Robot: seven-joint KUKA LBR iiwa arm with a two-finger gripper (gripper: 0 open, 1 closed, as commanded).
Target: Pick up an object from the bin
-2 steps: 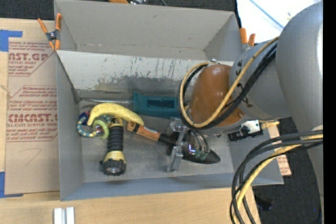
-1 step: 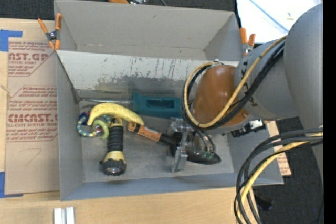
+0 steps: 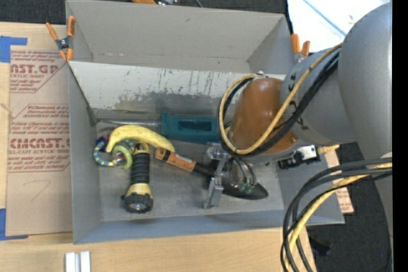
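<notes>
Hanging low in the lower middle of the grey bin (image 3: pixel 172 32), the tool (image 3: pixel 215 184) was at the dark end of an orange-handled, screwdriver-like thing (image 3: pixel 182 163), which lay flat on the floor. That looked the likeliest pick, since it lay right at the tool. I could not tell whether the tool had hold of it, or how far open it was.

To the left, 1 yellow banana (image 3: pixel 139 137) arched over a coloured bead ring (image 3: pixel 107 156), its tip near the orange handle. A black-and-yellow flashlight (image 3: pixel 139 183) lay below it. A teal block (image 3: pixel 189 128) lay by the back wall. Just right of the tool, a dark thing (image 3: pixel 251 192) crowded it.
</notes>
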